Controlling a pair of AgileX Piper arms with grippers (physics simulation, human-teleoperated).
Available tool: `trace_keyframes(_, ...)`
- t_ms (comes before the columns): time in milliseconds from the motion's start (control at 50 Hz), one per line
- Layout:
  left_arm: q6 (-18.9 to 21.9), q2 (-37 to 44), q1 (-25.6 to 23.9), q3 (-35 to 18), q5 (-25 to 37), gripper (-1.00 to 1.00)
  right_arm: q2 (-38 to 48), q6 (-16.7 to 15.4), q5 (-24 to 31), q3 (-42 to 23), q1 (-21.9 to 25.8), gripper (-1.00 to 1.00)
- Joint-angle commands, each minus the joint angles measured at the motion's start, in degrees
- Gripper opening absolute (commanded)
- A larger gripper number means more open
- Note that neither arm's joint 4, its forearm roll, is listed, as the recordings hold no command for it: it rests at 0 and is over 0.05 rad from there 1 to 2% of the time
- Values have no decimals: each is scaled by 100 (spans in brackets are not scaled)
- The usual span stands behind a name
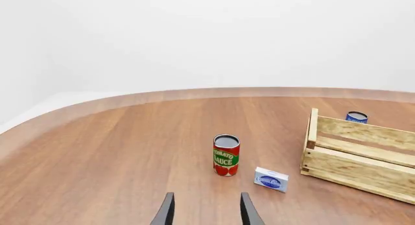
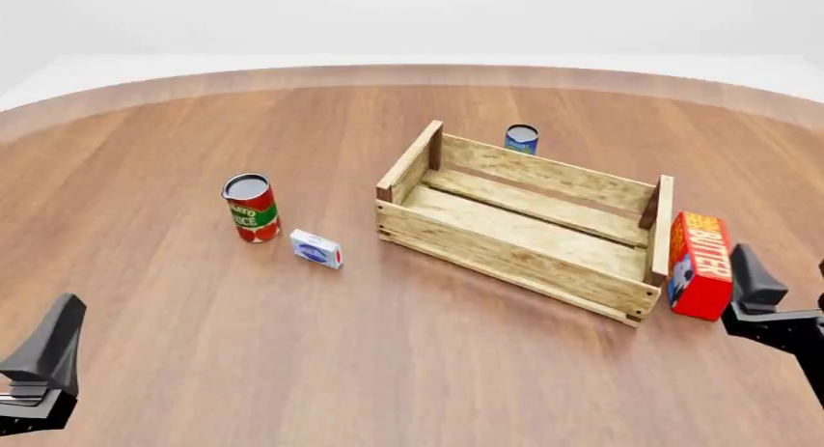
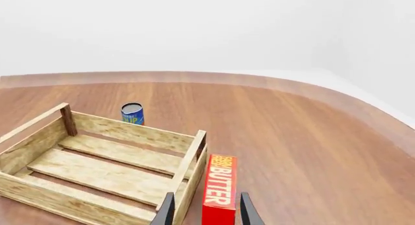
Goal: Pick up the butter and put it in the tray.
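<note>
our left gripper (image 2: 45, 365) sits low at seven o'clock in the front view, jaws parted. our right gripper (image 2: 773, 302) sits at four o'clock, jaws parted too, nothing clamped between them.

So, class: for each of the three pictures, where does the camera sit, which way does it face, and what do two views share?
Front: above and behind the arms, looking forward and down at the tray; both grippers show at the lower corners.
Left wrist: behind the left gripper, facing the tomato sauce can and small white-and-blue box.
Right wrist: behind the right gripper, facing the butter beside the tray.
Shared: both wrist views show the tray and blue can.
</note>
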Motion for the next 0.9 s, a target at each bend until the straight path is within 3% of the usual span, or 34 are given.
trace_keyframes(20,0,0,0,0,0,100,970,30,-863,0,-54,100)
trace_keyframes(560,0,0,0,0,0,100,3069,146,-2670,1,-266,100)
trace_keyframes(900,0,0,0,0,0,100,3323,205,-2728,-29,-317,100)
